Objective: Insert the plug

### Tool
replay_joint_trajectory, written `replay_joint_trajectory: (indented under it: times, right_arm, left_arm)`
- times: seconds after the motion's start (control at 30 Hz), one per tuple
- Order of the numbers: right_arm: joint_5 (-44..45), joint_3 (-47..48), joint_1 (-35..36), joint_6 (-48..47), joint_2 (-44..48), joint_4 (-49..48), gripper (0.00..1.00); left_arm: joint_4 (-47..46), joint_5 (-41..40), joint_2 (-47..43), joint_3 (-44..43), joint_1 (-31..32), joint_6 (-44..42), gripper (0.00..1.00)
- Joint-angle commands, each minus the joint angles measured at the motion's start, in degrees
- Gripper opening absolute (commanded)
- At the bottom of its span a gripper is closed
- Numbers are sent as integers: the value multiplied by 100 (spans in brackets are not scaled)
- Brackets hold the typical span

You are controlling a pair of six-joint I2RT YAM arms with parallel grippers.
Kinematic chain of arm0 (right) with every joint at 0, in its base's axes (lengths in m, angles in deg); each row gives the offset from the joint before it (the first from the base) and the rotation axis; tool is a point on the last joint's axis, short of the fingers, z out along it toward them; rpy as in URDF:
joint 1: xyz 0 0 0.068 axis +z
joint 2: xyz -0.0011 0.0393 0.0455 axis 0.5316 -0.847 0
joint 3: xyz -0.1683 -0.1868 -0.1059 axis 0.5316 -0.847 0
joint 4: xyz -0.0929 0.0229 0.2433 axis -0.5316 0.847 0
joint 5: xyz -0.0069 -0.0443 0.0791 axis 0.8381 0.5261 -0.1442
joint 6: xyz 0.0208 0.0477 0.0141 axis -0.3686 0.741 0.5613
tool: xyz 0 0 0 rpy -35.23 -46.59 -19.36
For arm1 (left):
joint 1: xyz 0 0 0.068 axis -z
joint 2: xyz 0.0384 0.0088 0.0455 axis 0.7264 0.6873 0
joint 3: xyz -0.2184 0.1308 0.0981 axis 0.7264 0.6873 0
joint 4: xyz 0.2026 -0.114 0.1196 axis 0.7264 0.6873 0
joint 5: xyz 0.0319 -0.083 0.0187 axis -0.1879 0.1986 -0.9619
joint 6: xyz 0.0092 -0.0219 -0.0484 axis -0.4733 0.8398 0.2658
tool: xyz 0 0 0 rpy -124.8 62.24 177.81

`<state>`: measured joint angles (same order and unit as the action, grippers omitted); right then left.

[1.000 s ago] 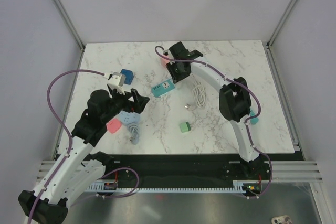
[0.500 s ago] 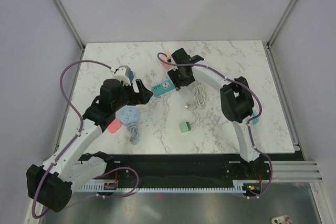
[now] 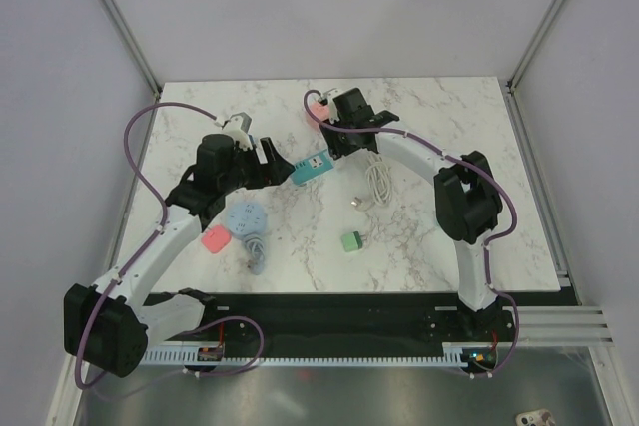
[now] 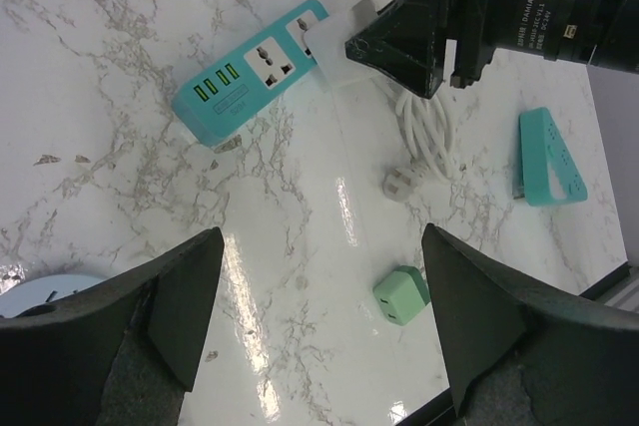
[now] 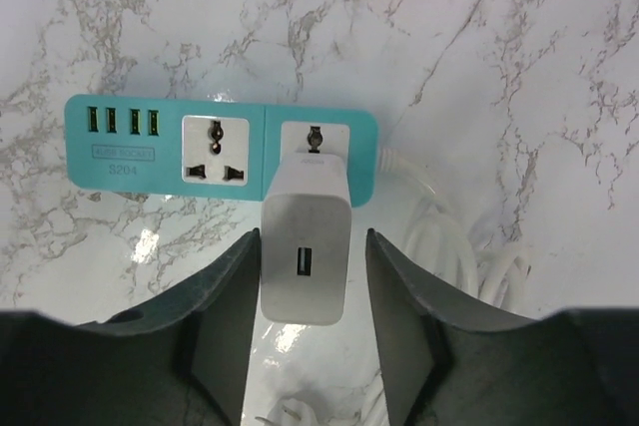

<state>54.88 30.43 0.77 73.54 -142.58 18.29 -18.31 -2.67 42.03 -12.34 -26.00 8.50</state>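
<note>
Plug point(image 5: 305, 286) — a white block, likely light, rigid and slick, best pinched on its flat sides — stands at the socket on the teal power strip's point(image 5: 130, 142) 3 o'clock end, straddled loosely by the open right claw point(image 5: 310, 238), while the left claw point(image 4: 321, 246) gapes empty.

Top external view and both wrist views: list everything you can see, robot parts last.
power strip: one, teal, mid-table
charger: one, white, at the power strip's end socket
cable: one, white, coiled right of the power strip
small adapter: one, green, centre front
flat adapter: one, pink, left front
round hub: one, light blue, beside the flat adapter
triangular object: one, teal, right side
table: one, white marble
left gripper: one, black, open, empty
right gripper: one, black, flanking the charger
</note>
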Motion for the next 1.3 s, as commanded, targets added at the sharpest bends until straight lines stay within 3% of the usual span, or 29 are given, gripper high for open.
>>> replay_joint_trajectory:
  times: [0.0, 0.07, 0.2, 0.3, 0.5, 0.87, 0.93, 0.97, 1.07, 1.23, 1.27]
  right_arm:
    - [-164, -48, -1, -11, 2, -603, 52]
    - [-120, -57, 7, -20, -33, -647, 46]
    - [20, 48, 8, -81, -139, -622, 23]
    - [21, 285, 16, -125, -305, -376, 11]
    - [177, 822, 86, -169, -884, 160, 0]
    - [258, 1833, 113, -134, -1765, 1154, 0]
    - [232, 1929, 113, -134, -1800, 1172, 0]
    - [179, 1973, 104, -134, -1809, 1233, 0]
    - [135, 2149, 104, -151, -1896, 1338, 0]
    - [73, 2527, 104, -160, -2169, 1549, 0]
    - [73, 2527, 104, -169, -2178, 1567, 0]
  left_arm:
    - [-217, 244, -46, -185, -54, 76, 88]
    - [-225, 244, -73, -150, -80, 14, 88]
    - [-234, 227, -99, -36, -107, -30, 88]
    - [-287, 218, -82, 34, -115, -39, 87]
    - [-296, 200, -29, 43, -142, -48, 86]
    - [-313, -220, 181, 79, -221, -13, 84]
    - [-348, -318, 462, -123, -273, 57, 74]
    - [-348, -336, 620, -341, -343, 110, 56]
    - [-348, -170, 1507, -929, -458, 251, 26]
    - [-366, -292, 3069, -1976, -520, 216, 2]
    - [-331, -327, 3265, -2335, -520, 207, 2]
